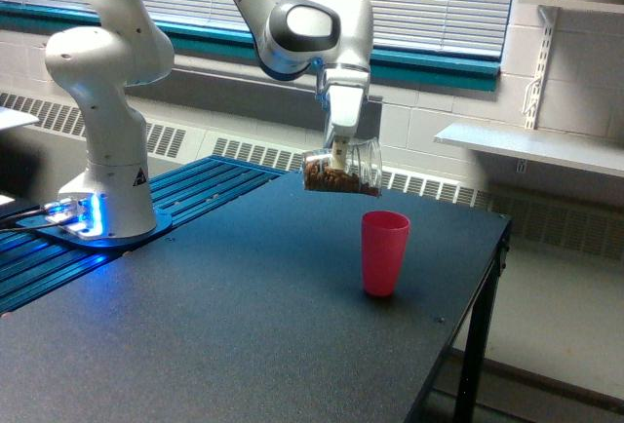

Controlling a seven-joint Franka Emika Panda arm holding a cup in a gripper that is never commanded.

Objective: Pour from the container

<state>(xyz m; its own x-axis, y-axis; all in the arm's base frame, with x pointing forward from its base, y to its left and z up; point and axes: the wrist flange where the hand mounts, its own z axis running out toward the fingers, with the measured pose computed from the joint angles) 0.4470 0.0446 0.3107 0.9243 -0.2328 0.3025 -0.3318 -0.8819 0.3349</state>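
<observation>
In the exterior view my gripper [340, 157] hangs from the white arm and is shut on the container [343, 170], a small clear cup lying nearly on its side with its mouth toward the view's right. Brown granules lie along its lower wall. The container is held in the air above and slightly left of the pink cup [384, 252], which stands upright on the black table [214, 335]. No granules show falling between them.
The arm's white base [109, 184] with a blue light stands on a blue ribbed plate [190, 194] at the view's left. The table's right edge drops off near a black leg [480, 345]. A grey wall shelf [536, 145] sits at the right.
</observation>
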